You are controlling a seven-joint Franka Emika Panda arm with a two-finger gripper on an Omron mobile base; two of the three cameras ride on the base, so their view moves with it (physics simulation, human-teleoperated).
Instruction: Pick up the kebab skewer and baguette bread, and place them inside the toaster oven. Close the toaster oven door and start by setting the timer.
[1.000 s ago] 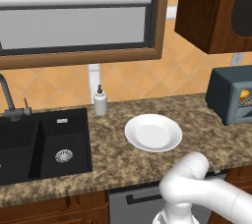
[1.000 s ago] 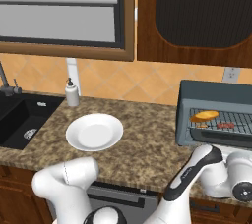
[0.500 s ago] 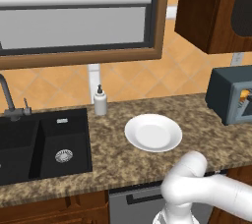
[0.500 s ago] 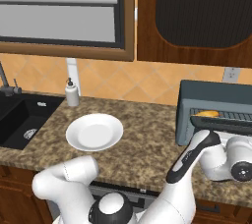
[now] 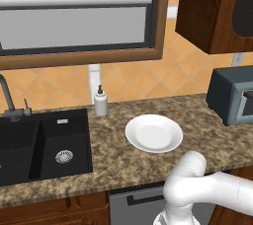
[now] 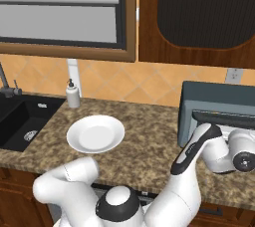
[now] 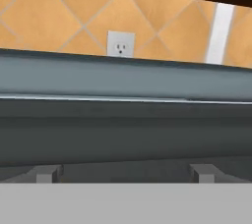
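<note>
moved: toaster oven door swung up, nearly shut | gripper: wide open, empty, facing toaster oven

We saw a white plate bare on the speckled counter, with a soap bottle behind it. A black sink lay further left, and a wall outlet sat on orange tiles.

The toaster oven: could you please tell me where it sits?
The toaster oven sits on the counter's right end, under the dark wooden cabinet, right of the white plate.
</note>
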